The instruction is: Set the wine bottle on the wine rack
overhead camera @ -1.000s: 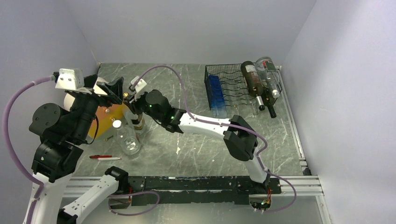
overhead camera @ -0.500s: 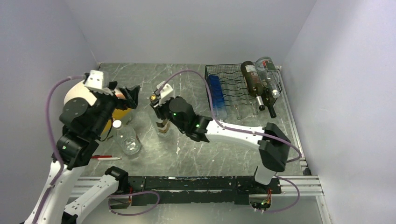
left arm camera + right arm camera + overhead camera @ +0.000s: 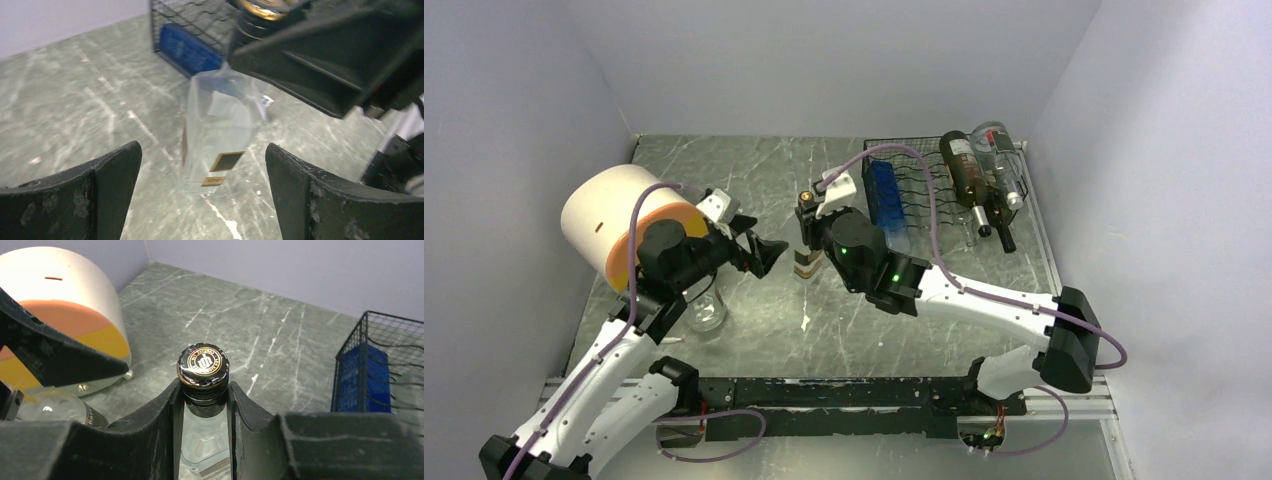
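Top external view is showing the right gripper (image 3: 808, 213) clamping the neck of a clear glass wine bottle (image 3: 804, 262), fingers pinching narrow just under its black cap (image 3: 203, 365). The cap is carrying a gold ring emblem (its lettering is too small to read). The bottle is hanging upright over the grey marble-look table (image 3: 754, 170), left of the black wire wine rack (image 3: 924, 190) and apart from it. Its lower label is showing a dark gold-edged rectangle above a gold strip, with no legible words. The left gripper (image 3: 759, 252) is spreading its fingers wide beside the bottle, holding nothing. A dark bottle (image 3: 964, 170) and a clear bottle (image 3: 996, 148) are lying on the rack's right side, and a blue block (image 3: 886, 195) is sitting at its left end.
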`<move>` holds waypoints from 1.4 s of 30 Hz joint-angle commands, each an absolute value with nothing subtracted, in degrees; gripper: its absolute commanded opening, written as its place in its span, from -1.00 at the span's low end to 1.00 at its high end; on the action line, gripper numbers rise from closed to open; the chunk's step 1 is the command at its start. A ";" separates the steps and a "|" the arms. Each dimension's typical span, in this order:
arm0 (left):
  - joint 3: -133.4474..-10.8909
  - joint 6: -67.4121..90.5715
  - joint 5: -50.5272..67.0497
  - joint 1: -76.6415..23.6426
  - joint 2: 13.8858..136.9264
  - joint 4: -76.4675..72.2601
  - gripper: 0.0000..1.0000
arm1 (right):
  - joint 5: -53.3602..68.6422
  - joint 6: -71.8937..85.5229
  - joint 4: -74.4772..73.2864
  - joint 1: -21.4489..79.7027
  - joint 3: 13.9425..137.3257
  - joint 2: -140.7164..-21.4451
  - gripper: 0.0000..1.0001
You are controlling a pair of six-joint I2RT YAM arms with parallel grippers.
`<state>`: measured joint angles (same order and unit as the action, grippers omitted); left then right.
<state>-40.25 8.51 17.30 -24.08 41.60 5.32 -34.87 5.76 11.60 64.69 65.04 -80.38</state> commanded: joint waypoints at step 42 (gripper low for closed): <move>-29.41 -0.20 11.24 -43.64 74.96 -46.77 -0.72 | -38.16 27.04 -0.08 62.34 60.64 -62.63 -0.98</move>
